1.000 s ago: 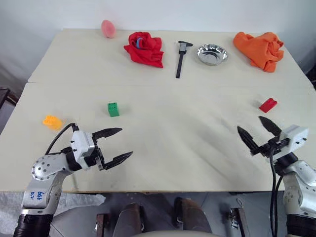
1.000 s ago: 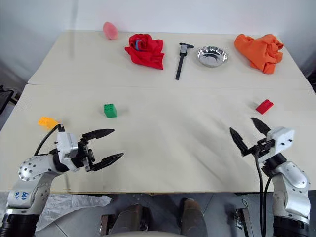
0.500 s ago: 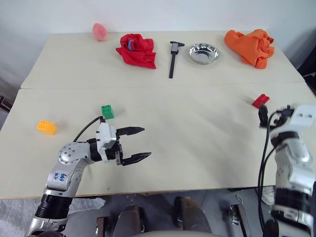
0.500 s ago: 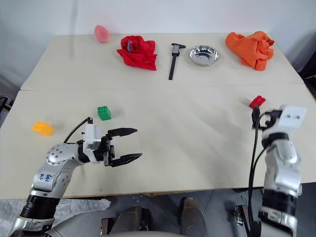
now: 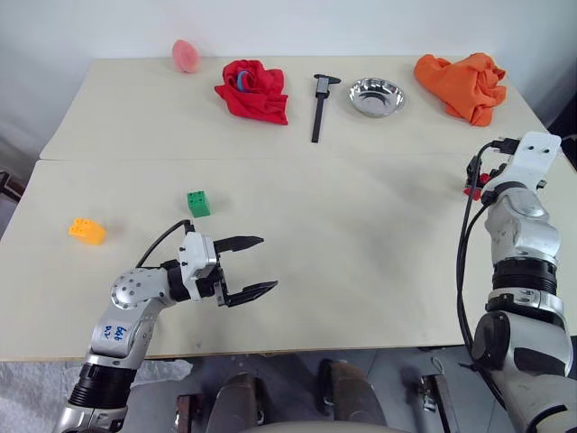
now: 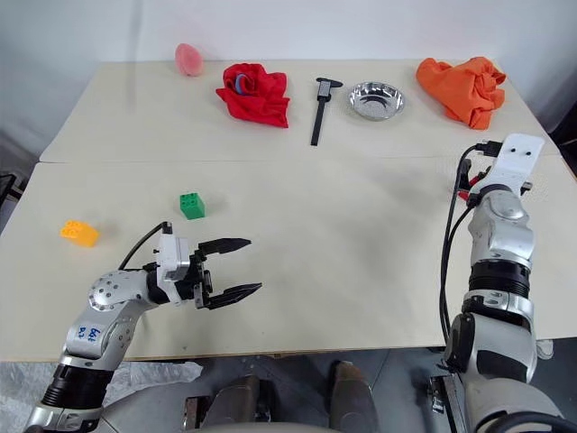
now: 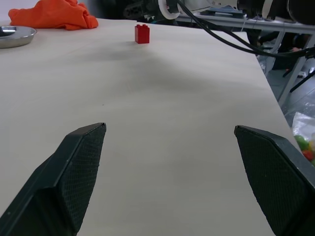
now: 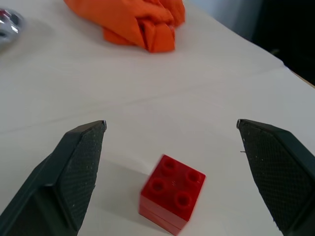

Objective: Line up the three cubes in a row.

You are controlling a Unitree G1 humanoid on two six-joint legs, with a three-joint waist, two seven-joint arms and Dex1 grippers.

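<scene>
Three cubes apart, one red (image 8: 172, 194), one green (image 5: 198, 203), one orange-yellow (image 5: 87, 231), left gripper (image 5: 252, 266) spread, right gripper (image 8: 172, 167) spread

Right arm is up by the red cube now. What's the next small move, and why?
Probably ease the right tool forward and down until the red cube sits between its fingers, then close. Its fingers are open and the cube stands free on the table just short of them, roughly centred, nothing gripped yet.

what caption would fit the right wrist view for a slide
Right tool open on either side of the red brick, which sits on the table ungrasped, orange cloth beyond.
</scene>
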